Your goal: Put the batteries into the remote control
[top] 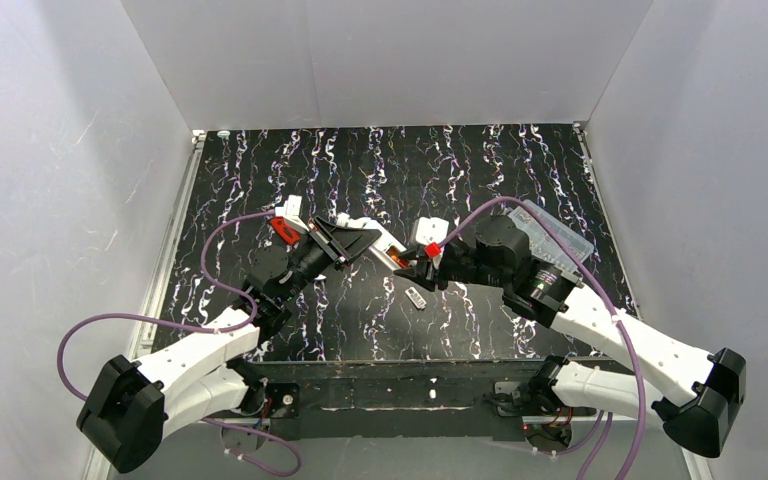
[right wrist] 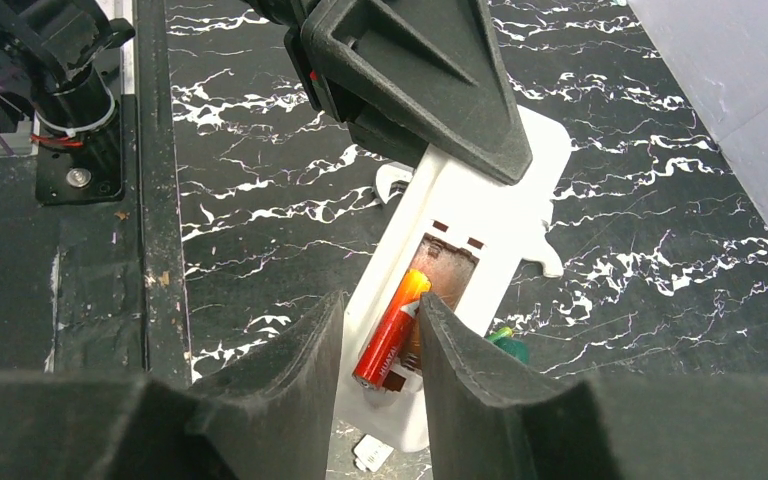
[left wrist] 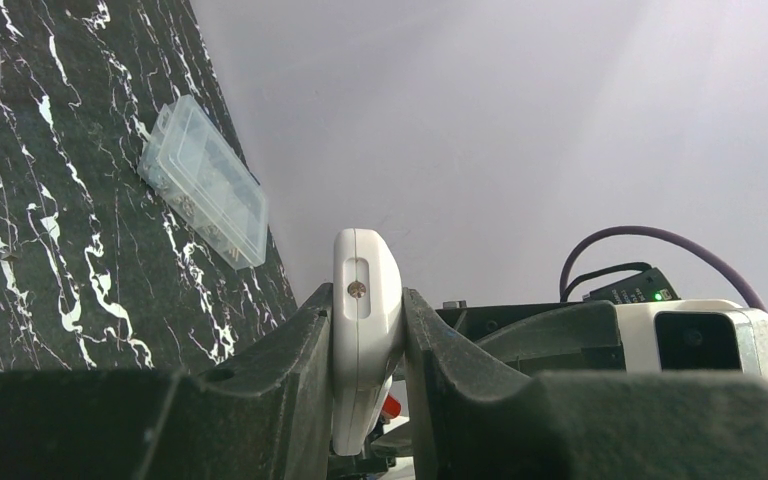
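The white remote control (top: 388, 243) is held off the table, back side up, by my left gripper (top: 345, 240). In the left wrist view that gripper (left wrist: 365, 300) is shut on the remote's edge (left wrist: 365, 265). In the right wrist view the remote's open battery bay (right wrist: 452, 268) holds a red-orange battery (right wrist: 390, 330) lying tilted. A darker one shows in shadow beside it. My right gripper (right wrist: 380, 315) straddles the bay, its jaws apart. The battery's upper end meets the right finger and a gap shows on the left.
A small whitish cover plate (top: 415, 297) lies on the black marbled table (top: 480, 180) below the remote. A green-handled screwdriver (right wrist: 505, 342) lies just right of the remote. A clear plastic box (top: 560, 235) sits at the right, behind the right arm.
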